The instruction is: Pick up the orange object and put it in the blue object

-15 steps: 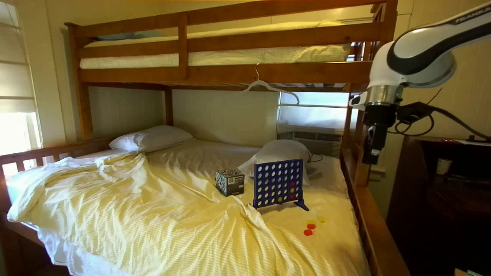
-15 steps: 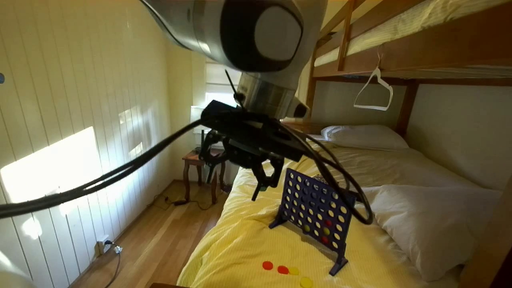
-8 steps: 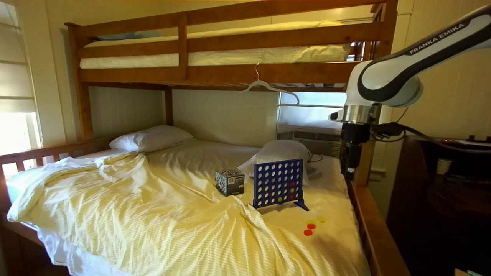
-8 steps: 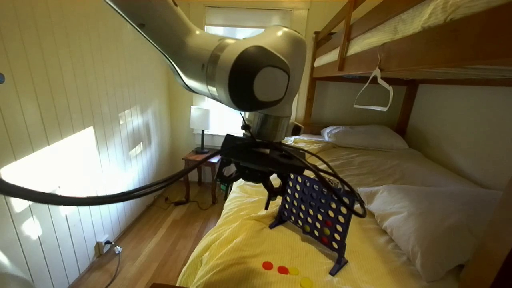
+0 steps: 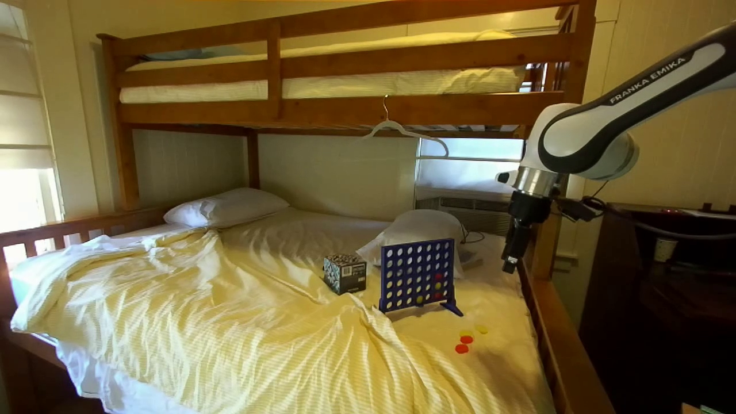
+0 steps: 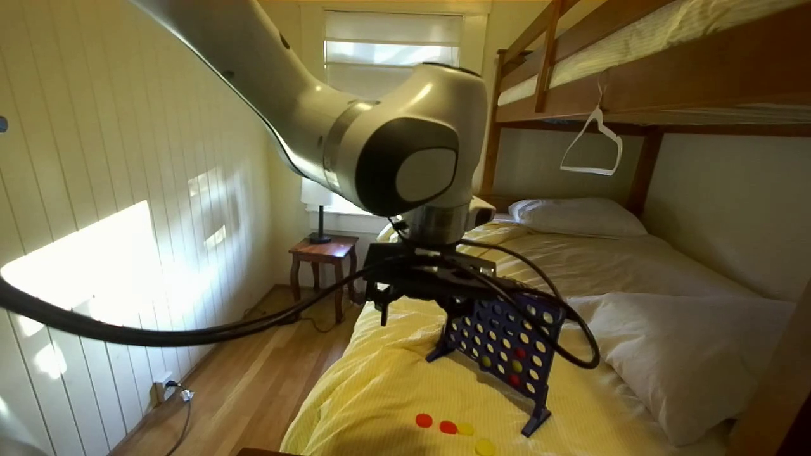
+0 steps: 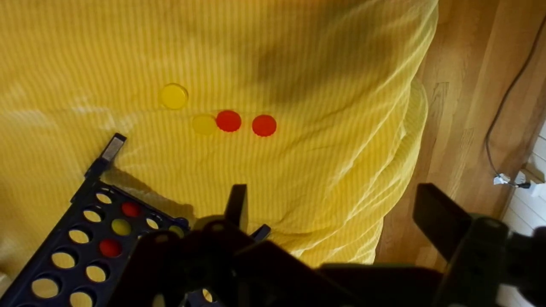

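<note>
Two flat orange-red discs lie side by side on the yellow bed cover. One orange-red disc [image 5: 462, 349] [image 6: 424, 420] [image 7: 264, 125] lies a little apart; the other orange-red disc [image 5: 466, 340] [image 6: 448, 427] [image 7: 228, 121] touches or overlaps a yellow disc. The blue grid [image 5: 414, 270] [image 6: 500, 335] [image 7: 100, 232] stands upright on the bed, with a few red and yellow discs in its holes. My gripper [image 5: 509, 265] [image 6: 418, 311] [image 7: 332, 204] is open and empty, held in the air above the bed. In the wrist view its left finger covers part of the grid.
Two yellow discs [image 7: 174, 96] [image 7: 204, 125] lie near the orange-red ones. A dark patterned box [image 5: 345, 273] sits beside the grid, with a pillow [image 5: 425, 224] behind. A wooden bed rail [image 5: 566, 345] runs along one side. A hanger [image 6: 592, 142] hangs from the upper bunk.
The arm has come down and further over the bed, moving left in an exterior view. The gripper now tilts more. The discs and the grid have not moved.
</note>
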Robot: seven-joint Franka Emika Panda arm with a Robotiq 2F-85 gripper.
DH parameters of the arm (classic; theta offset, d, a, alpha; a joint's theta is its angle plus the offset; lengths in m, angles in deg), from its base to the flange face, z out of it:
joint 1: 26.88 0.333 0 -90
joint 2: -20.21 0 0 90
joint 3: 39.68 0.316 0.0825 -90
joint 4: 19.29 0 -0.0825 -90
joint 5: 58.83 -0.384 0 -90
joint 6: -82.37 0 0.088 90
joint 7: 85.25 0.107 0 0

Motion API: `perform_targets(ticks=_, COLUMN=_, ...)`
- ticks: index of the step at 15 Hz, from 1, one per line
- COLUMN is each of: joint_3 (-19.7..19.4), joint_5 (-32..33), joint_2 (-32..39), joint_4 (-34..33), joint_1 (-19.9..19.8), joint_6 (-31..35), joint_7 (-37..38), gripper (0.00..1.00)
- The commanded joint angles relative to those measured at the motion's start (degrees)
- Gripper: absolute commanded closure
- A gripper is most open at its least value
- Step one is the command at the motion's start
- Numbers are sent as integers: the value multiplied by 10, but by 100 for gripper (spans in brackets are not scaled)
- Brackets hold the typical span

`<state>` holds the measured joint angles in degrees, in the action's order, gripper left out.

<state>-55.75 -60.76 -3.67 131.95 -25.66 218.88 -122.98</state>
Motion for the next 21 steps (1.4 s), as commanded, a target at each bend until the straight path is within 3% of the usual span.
perform_targets(ticks=1, joint_3=9, joint_5=-4, joint_2=0, joint_4=-1, joint_1=-8, joint_6=-2, joint_7=-3, gripper=0)
perform_targets(ticks=11, joint_3=5, joint_5=-11, joint_2=4, joint_4=-3, joint_1=-5, joint_6=-4, joint_7=-6, gripper=0)
perform_targets(ticks=21, joint_3=-6, joint_5=-75, joint_2=83, joint_4=-11, joint_1=-9, joint_6=23, joint_7=11, gripper=0)
